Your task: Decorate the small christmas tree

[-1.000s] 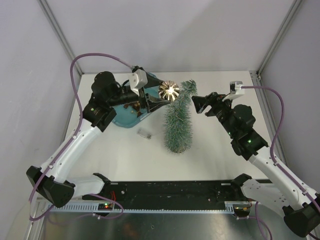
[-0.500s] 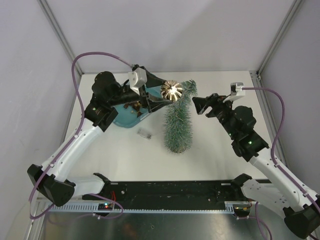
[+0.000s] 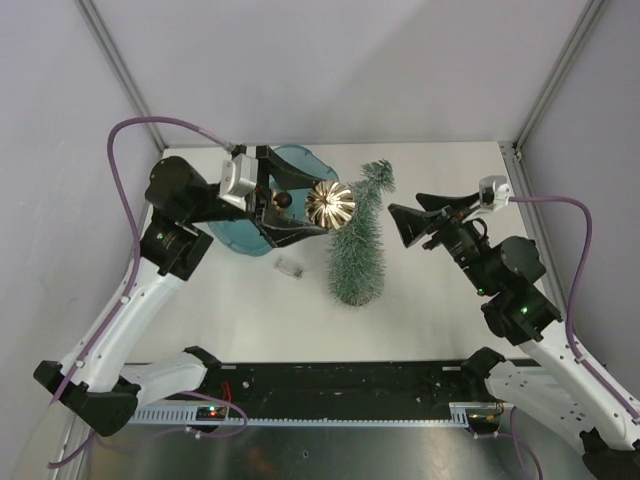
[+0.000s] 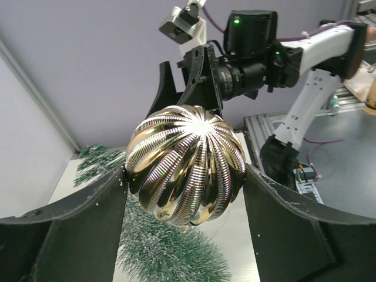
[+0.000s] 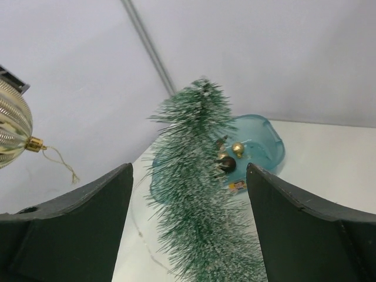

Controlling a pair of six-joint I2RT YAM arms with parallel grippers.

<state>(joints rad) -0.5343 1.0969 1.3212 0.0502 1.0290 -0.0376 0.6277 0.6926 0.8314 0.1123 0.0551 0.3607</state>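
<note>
Top external shot, the desk asks: "Where is the small christmas tree, and what have you got hold of?"

Me: "The tree stands upright near the middle of the white tabletop, its bent tip toward the back wall, between my two grippers. My left gripper is spread wide and clamped on a gold ribbed bauble, one finger on each side of it. The bauble is in the air just beside the upper part of the tree, on its left, not touching the needles. My right wrist view shows a gap between them, with the bauble's gold cap and thin loop of thread pointing toward the tree."

Desk: "And the other side?"

Me: "My right gripper hovers to the right of the tree, jaws wide apart with nothing between them, aimed at the tree's upper half and clear of it. Behind my left gripper a teal tub sits on the tabletop, with a small gold ball and a dark ball inside it. A small clear item lies on the tabletop left of the tree's foot; what it is I cannot tell."
</note>
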